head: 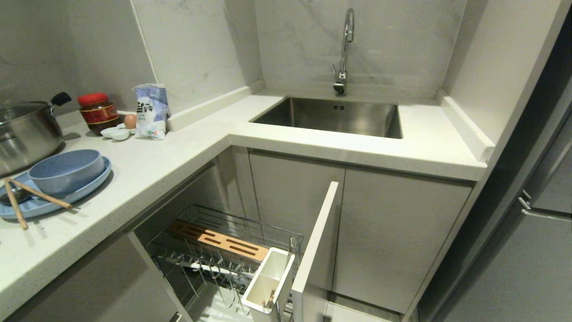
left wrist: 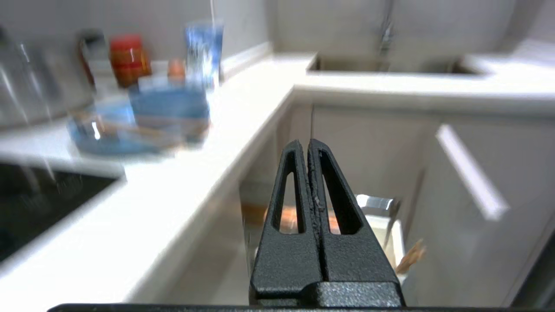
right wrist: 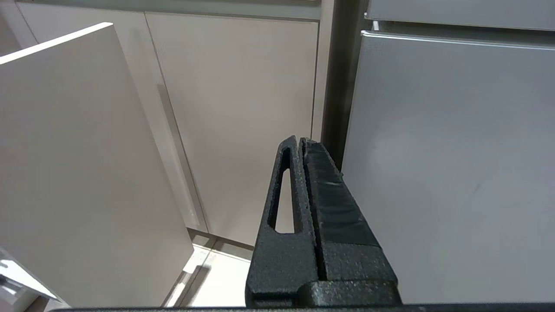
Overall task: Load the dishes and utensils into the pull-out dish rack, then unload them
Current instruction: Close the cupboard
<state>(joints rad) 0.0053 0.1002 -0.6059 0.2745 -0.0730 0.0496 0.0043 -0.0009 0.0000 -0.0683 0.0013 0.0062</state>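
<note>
Left gripper is up at about counter height with its fingers pressed flat together, nothing between them, pointing over the gap between the white countertop edge and the pulled-out rack. Its view is smeared, so finer detail there can't be told. Right gripper sits low, its fingers closed together as well and holding nothing, facing the cabinet doors with the grey appliance front just beside it.

On the counter's left run, the pale-blue oval plate lies flat near the front edge. The pale-blue bowl sits upright on it, and the chopsticks lie crossed over the plate's near side, one tip poking past the rim onto the counter. The spoon can't be made out clearly. The steel pot stands just behind the plate, touching or nearly so.

Below, the pull-out dish rack stands drawn out of the corner cabinet, its white panel front edge-on toward the sink cabinet. The wooden strip runs along the rack's far side, and the white utensil caddy hangs at the corner against the panel. The wire prongs stand bare, with open room above them.

Further along: red-lidded jar, small white saucers, egg, blue-white packet, then the sink and faucet.
</note>
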